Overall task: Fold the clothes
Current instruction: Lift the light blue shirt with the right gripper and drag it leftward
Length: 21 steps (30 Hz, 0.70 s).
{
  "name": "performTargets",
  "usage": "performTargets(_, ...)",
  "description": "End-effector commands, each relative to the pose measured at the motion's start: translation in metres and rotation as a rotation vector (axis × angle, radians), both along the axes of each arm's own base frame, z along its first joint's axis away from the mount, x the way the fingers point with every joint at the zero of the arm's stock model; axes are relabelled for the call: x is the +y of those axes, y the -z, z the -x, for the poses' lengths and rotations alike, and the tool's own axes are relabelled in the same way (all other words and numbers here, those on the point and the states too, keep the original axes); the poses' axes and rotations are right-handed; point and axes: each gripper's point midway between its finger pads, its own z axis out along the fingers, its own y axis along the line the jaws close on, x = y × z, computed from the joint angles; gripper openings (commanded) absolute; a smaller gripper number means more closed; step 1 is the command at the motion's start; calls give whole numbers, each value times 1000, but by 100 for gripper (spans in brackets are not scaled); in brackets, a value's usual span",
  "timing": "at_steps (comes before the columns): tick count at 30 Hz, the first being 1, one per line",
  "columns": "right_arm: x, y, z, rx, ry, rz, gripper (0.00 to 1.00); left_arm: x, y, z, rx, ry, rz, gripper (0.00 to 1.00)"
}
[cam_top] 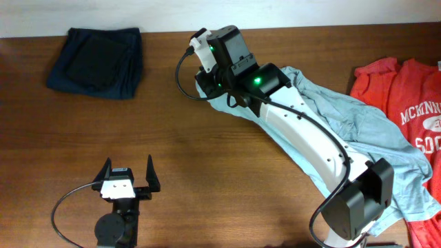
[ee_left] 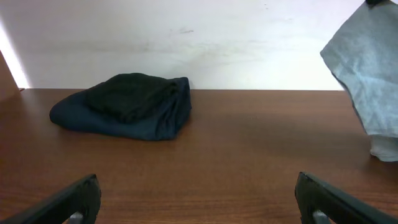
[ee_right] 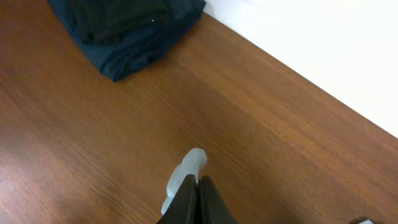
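Observation:
A pale grey-teal T-shirt (cam_top: 358, 124) lies crumpled across the right half of the table, one end drawn up toward the back middle under my right arm's wrist (cam_top: 231, 58). My right gripper (ee_right: 198, 180) is shut on a small fold of that shirt (ee_right: 185, 177), held above the wood. The shirt's lifted part (ee_left: 370, 68) hangs at the right of the left wrist view. A red T-shirt (cam_top: 406, 96) with white lettering lies at the far right, partly under the pale one. My left gripper (cam_top: 129, 169) stands open and empty near the front left, its fingers (ee_left: 68, 202) wide apart.
A folded dark navy garment (cam_top: 100, 60) sits at the back left corner, also seen ahead of the left gripper (ee_left: 124, 106) and in the right wrist view (ee_right: 124, 28). A white wall runs along the table's back edge. The right arm's base (cam_top: 358, 207) stands at the front right.

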Motion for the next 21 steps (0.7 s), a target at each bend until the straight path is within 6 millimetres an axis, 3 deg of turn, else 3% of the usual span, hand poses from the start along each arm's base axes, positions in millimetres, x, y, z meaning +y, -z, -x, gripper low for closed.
performTargets(1,8,-10,1,-6,-18,-37,4,0,0,0,0,5,-15,99)
performTargets(17,7,-9,2,0,-16,-33,4,2,0,0,-1,-12,-17,99)
performTargets(19,6,-9,1,-1,-15,-34,4,-4,-18,0,-75,24,-2,99)
performTargets(21,6,-9,1,0,-15,-33,4,-24,-39,2,-157,139,4,99)
